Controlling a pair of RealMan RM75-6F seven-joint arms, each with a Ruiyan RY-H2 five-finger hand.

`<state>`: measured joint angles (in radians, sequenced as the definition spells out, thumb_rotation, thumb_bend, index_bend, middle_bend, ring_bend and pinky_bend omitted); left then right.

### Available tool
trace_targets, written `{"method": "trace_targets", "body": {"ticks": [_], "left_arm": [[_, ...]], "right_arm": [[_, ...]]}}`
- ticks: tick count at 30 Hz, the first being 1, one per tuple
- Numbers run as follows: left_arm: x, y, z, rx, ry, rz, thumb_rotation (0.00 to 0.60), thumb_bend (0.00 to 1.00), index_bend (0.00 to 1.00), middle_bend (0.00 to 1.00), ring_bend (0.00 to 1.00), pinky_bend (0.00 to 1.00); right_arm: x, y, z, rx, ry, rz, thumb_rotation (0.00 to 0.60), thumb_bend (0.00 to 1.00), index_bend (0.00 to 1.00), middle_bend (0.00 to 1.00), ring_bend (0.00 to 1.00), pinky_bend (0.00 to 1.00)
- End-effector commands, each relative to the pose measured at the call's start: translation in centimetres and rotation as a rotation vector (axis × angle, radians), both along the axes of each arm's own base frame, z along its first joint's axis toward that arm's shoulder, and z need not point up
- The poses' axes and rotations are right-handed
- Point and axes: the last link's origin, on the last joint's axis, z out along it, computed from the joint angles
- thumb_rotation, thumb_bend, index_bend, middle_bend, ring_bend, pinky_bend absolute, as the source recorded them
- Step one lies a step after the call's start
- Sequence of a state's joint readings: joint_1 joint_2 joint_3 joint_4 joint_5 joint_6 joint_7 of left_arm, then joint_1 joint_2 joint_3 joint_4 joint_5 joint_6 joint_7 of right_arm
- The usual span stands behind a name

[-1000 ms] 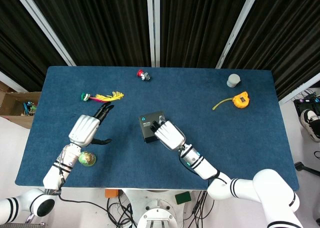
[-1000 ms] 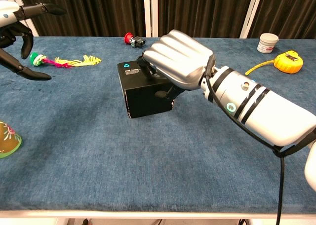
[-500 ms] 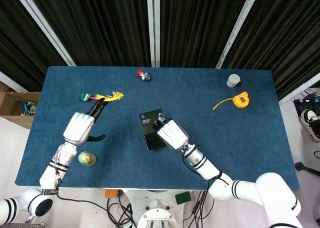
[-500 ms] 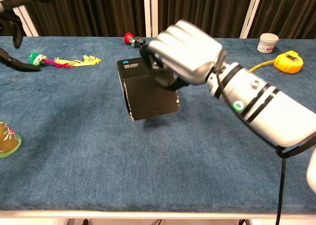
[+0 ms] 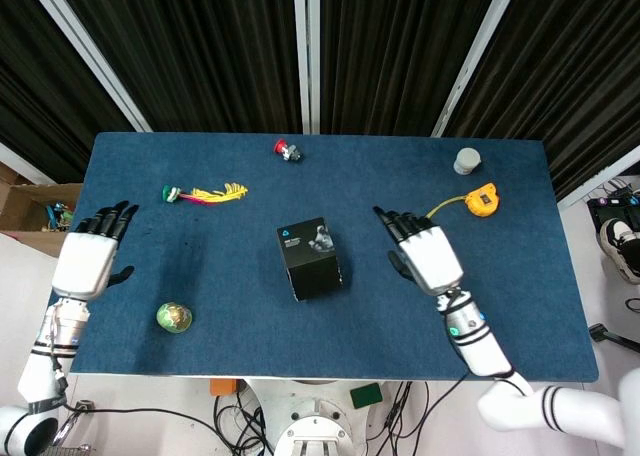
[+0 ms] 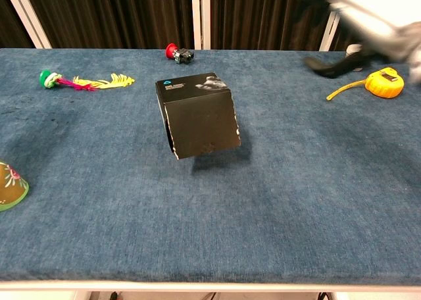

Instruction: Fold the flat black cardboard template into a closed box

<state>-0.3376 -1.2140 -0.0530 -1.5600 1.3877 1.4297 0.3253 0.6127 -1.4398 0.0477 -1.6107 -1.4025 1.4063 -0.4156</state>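
We logged the black box (image 5: 309, 260) standing alone approx. mid-table on the blue table (image 5: 500, 306), folded but not fully closed, w/ a small blue mark and a pale print on its top face; in the chest view it (image 6: 197, 116) looked tilted, its near face leaning, shadow under the near edge. Neither hand touched it. Right hand (image 5: 428, 253) hovered to the right of the box, well apart from it, palm down, fingers spread wide, holding nothing; in the chest view it (image 6: 368, 17) showed only as a motion-blurred shape at the top right corner. Left hand (image 5: 90, 259) sat at the table's left edge, far from the box, fingers apart and extended, also holding nothing; we saw it in the head view only. Other items noted: red-capped small object (image 5: 288, 151) near the far edge, green-and-yellow feathered toy (image 5: 205, 192) far-left, green ball-like object (image 5: 173, 318) near-left, just right of the left forearm, yellow tape measure (image 5: 483, 198) w/ its tape pulled out far-right, and a grey-white small jar (image 5: 467, 161) just beyond it. Black curtains (image 5: 380, 46) w/ white posts behind the table.
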Motion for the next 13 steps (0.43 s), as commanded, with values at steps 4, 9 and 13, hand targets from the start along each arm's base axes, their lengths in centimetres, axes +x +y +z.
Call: {"method": "trace_targets", "body": {"ticks": [4,9,13], "left_arm": [[-2.8,-5.2,2.2,0.059,-0.051,0.059,0.600,0.04,0.13,0.13,0.12,0.26],[-3.3,-8.8,1.8,0.054,-0.075,0.082,0.600,0.04,0.13,0.13,0.12,0.25],[-3.2,-10.7,1.2,0.041,-0.100,0.098,0.600,0.04,0.13,0.13,0.12,0.25]], "right_arm": [[-9.1,5.7,7.9,0.045,-0.053,-0.287,0.600,0.44,0.00,0.04,0.00,0.00],[-12.3,9.1,9.7,0.001,-0.106,-0.341,0.600,0.45,0.00,0.03,0.00,0.00],[-13.7,11.1,10.1,-0.044,-0.133,-0.368,0.600,0.45,0.00,0.04,0.00,0.00]]}}
